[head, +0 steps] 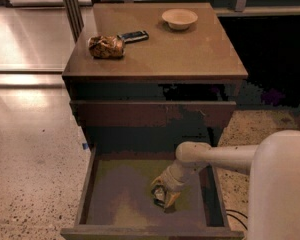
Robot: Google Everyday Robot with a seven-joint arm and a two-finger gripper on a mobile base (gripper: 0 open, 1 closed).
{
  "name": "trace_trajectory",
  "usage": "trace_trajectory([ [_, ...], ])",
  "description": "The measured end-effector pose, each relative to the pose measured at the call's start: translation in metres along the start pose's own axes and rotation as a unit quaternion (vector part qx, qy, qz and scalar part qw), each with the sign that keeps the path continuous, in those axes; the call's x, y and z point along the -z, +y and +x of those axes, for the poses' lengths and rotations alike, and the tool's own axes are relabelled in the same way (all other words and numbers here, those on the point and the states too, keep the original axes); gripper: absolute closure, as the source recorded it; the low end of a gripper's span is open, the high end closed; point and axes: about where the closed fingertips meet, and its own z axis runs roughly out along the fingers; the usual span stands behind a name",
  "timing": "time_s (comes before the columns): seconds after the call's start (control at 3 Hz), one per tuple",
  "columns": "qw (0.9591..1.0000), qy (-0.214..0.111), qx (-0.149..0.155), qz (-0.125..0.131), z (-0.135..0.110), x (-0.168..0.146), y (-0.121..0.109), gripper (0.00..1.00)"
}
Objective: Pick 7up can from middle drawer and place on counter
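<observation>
The middle drawer (pixel 90 184) is pulled open at the bottom of the view, showing its grey-green floor. My gripper (pixel 165 196) reaches down into it from the right, low over the floor right of centre. The 7up can (pixel 159 196) shows only as a small grey-dark patch at the gripper's tip and is mostly hidden by it. The counter (pixel 190 49) is the tan top of the cabinet above the drawer.
On the counter lie a shiny brown-orange snack bag (pixel 106 47), a flat dark phone-like slab (pixel 134 35) and a pale bowl (pixel 179 18). A shut drawer front (pixel 150 113) sits above the open drawer. Speckled floor (pixel 35 174) lies to the left. My white arm (pixel 230 156) fills the lower right.
</observation>
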Motion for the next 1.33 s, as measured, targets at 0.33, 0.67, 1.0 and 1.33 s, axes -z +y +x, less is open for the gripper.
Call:
trace_trajectory([
  [0.33,1.0000,0.000,0.000,0.000,0.000,0.000,0.000,0.88],
  [0.67,0.9997,-0.018,0.006,0.013,-0.013,0.014,0.005,1.00],
  [1.0,0.9980,-0.039,0.020,0.046,-0.042,0.054,0.012,1.00],
  [1.33,0.9959,-0.045,0.032,0.071,-0.074,0.111,0.019,1.00],
])
